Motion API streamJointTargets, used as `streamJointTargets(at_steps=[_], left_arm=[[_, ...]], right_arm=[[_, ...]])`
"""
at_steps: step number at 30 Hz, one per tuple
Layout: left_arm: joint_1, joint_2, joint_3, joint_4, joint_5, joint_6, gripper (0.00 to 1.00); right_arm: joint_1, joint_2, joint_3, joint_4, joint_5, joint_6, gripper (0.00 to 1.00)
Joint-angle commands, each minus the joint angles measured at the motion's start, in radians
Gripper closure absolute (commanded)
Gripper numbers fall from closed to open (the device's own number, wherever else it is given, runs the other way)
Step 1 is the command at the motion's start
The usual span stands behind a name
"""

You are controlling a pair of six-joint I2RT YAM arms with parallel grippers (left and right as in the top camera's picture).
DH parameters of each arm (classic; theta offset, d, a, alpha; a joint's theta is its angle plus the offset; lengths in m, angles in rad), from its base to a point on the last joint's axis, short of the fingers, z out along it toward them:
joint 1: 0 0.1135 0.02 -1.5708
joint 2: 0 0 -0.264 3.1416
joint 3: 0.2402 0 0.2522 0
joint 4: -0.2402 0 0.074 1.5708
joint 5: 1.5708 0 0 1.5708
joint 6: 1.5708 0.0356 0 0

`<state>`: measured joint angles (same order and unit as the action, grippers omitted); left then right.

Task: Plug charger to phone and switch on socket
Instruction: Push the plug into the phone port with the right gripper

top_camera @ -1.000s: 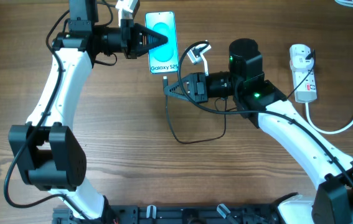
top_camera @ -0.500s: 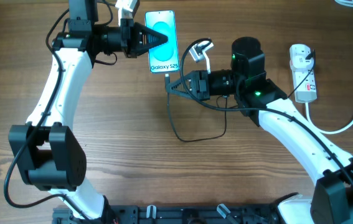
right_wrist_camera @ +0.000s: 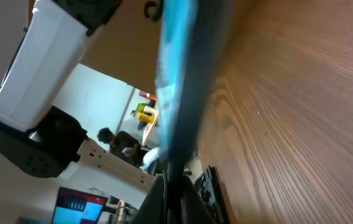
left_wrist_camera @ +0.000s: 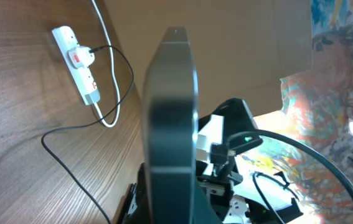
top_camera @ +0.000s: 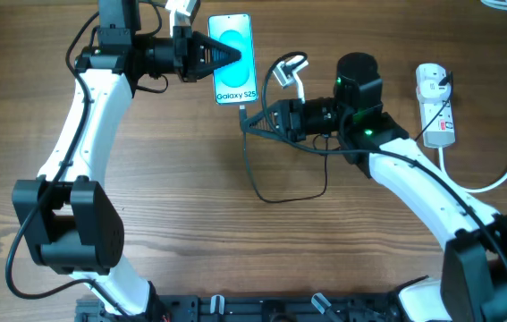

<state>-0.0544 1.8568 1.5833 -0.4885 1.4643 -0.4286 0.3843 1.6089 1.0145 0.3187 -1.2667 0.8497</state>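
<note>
The phone (top_camera: 235, 55), turquoise screen up, is held in the air over the table's far middle. My left gripper (top_camera: 223, 55) is shut on its left edge; in the left wrist view the phone (left_wrist_camera: 173, 118) shows edge-on as a dark slab rising from the jaws. My right gripper (top_camera: 247, 122) is shut on the connector end of the thin black charger (top_camera: 262, 192), just below the phone's lower edge. In the right wrist view the connector (right_wrist_camera: 175, 177) sits between the fingers and meets the phone's edge (right_wrist_camera: 177, 74). The white socket (top_camera: 435, 105) lies at the far right, also in the left wrist view (left_wrist_camera: 76, 62).
The charger cable loops across the table's middle under my right arm and runs to the plug on the socket. A thick white mains cord (top_camera: 503, 174) curves along the right edge. The arm bases stand at the near edge.
My right gripper has shifted slightly right and up with the connector, closer to the phone's lower edge. The left gripper and phone have not moved.
</note>
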Motion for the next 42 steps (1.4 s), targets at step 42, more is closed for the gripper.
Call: streamJointTargets(at_steps=[42], left_arm=[[-0.027,-0.023,0.012,0.007,0.032,-0.006,0.96]], right_arm=[[-0.005,0.021,-0.009,0.059,-0.032,0.063,0.96]])
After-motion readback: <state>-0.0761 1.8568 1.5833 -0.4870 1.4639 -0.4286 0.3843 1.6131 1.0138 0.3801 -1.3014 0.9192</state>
